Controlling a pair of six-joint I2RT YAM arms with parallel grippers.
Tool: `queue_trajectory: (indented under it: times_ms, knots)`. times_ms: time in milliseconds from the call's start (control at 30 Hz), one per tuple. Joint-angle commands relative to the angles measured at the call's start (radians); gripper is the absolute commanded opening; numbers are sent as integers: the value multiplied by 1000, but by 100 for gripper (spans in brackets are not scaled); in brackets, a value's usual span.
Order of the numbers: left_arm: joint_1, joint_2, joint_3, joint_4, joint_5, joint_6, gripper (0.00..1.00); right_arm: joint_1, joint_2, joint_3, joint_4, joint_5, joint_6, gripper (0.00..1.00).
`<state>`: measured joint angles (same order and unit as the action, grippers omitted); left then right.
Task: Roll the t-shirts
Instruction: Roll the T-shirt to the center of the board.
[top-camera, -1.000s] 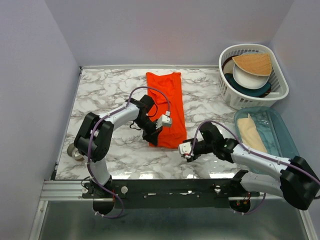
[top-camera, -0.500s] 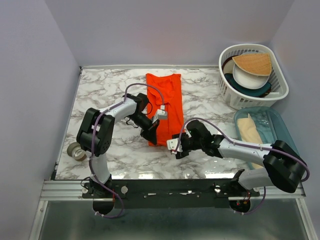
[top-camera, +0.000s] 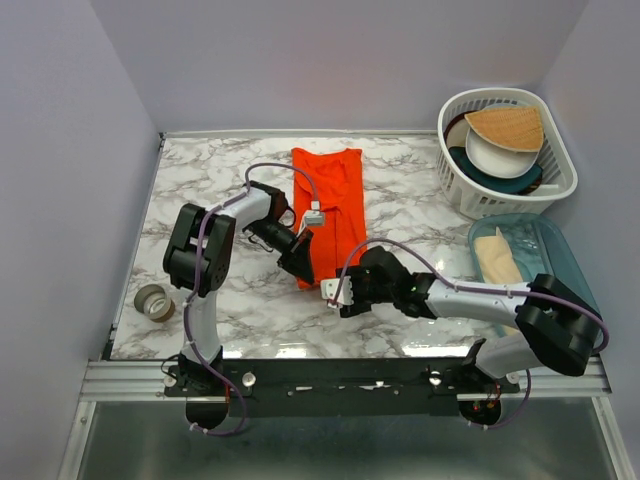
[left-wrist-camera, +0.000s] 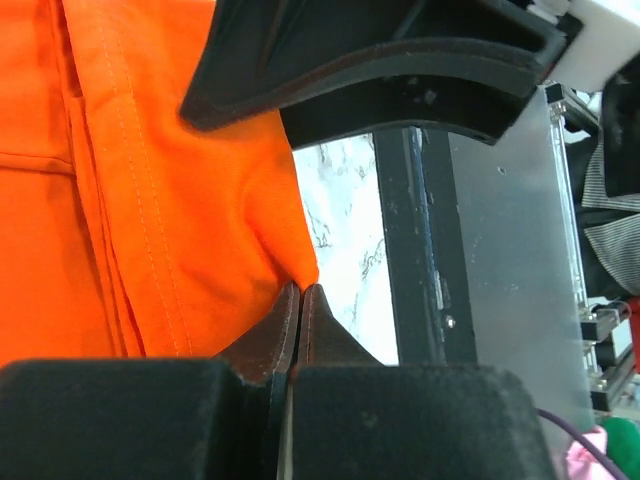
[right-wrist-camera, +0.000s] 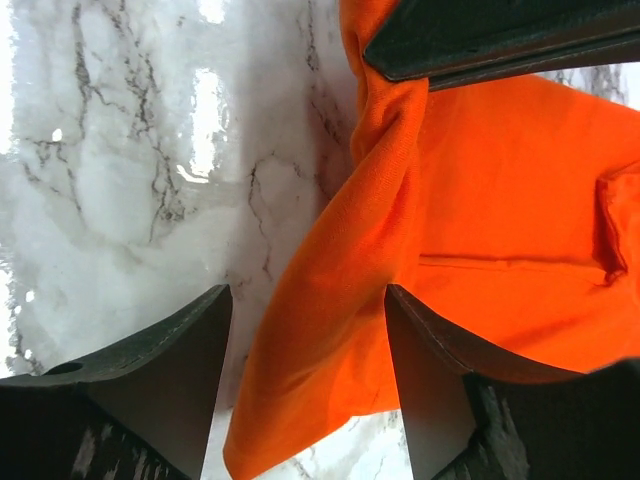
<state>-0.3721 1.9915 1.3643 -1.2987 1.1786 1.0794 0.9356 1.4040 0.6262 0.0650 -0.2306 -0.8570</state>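
The orange-red t-shirt (top-camera: 332, 195) lies folded in a long strip on the marble table, running from the back towards the near edge. My left gripper (top-camera: 300, 262) is shut on its near left corner, and the left wrist view shows the fabric (left-wrist-camera: 150, 200) pinched at the fingertips (left-wrist-camera: 300, 292). My right gripper (top-camera: 336, 293) is open at the shirt's near end. In the right wrist view a lifted fold of the shirt (right-wrist-camera: 330, 330) lies between my spread fingers (right-wrist-camera: 170, 370), with the gripper (right-wrist-camera: 305, 335) around it but not closed.
A white basket (top-camera: 560, 185) with bowls and plates stands at the back right. A teal tray (top-camera: 560, 265) with a beige cloth is at the right. A tape roll (top-camera: 153, 302) lies near the left front edge. The metal rail (top-camera: 330, 375) runs along the front.
My right gripper has moved left to the shirt's near corner. My left gripper has stayed on that corner and shifted slightly back, lifting the corner a little.
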Motion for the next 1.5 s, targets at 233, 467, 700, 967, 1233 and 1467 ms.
queue_trajectory:
  times_ms: [233, 467, 700, 967, 1233, 1467]
  knots:
    - [33, 1, -2, -217, 82, 139, 0, 22, 33, -144, 243, 191, -120, 43]
    - [41, -100, -74, 35, -57, -87, 7, -6, -22, -143, 161, 172, -85, 17]
    - [36, -515, -374, 597, -384, -265, 60, -31, -28, -120, 64, 122, -79, 9]
    - [-164, -933, -798, 1161, -601, -367, 77, -49, -23, -57, -50, 59, 2, 8]
    - [-404, -935, -927, 1362, -801, -431, 77, -90, -10, -23, -137, 19, 76, 8]
    - [-478, -791, -861, 1350, -913, -388, 64, -93, -31, -33, -131, 2, 72, 8]
